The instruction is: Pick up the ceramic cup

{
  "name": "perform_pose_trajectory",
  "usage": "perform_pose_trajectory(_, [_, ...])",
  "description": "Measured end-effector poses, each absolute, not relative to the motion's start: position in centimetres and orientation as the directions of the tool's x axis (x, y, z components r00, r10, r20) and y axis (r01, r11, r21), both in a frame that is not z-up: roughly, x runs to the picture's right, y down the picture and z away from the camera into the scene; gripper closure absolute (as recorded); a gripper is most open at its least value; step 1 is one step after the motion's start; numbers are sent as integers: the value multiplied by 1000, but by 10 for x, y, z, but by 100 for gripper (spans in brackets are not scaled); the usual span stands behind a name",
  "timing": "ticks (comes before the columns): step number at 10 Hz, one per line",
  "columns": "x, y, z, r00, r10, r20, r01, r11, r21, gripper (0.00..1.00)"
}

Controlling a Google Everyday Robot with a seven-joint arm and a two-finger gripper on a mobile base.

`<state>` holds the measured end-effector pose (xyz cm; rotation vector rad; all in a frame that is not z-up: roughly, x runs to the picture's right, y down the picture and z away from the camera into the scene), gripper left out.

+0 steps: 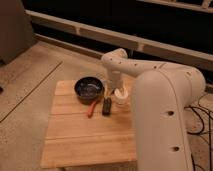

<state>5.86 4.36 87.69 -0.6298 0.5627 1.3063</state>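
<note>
1. On the wooden table, just right of the middle, in the far half: one ceramic cup, cream-white, upright. It stands to the right of the dark bowl and just beside the small dark block.
2. Directly above the cup: one gripper, lowered from the white arm to the cup's rim. The fingers are spread; whether they have started to close cannot be told.
3. Risk, tipping: the cup is taller than wide but sits well in from the table's edges. A finger landing on the rim instead of straddling it would likely push the cup over.
4. Risk, slipping: the cup looks smooth and glazed. A shallow or off-centre pinch would probably let it slide out as it is lifted.
5. Risk, neighbours: the block lies close on the cup's left. A wide or skewed approach could nudge it, or drag it against the cup.
6. Risk, view: the arm's large forearm covers much of the table's right side, so the contact itself is hard to check.
7. Count, task items: ceramic cup, one.
8. Count, other items on the table: dark bowl, one; orange-red stick-like thing, one; small dark block, one.
9. Count, supports: wooden table, one.
</note>
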Motion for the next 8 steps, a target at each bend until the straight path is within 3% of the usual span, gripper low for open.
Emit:
perform_pose_trajectory(1, [62, 45, 884, 171, 687, -707, -985, 142, -101, 41])
perform_pose_trajectory(6, [76, 58, 902, 157, 631, -760, -987, 134, -93, 93])
perform_pose_trajectory(8, [76, 48, 897, 147, 643, -752, -988, 131, -81, 100])
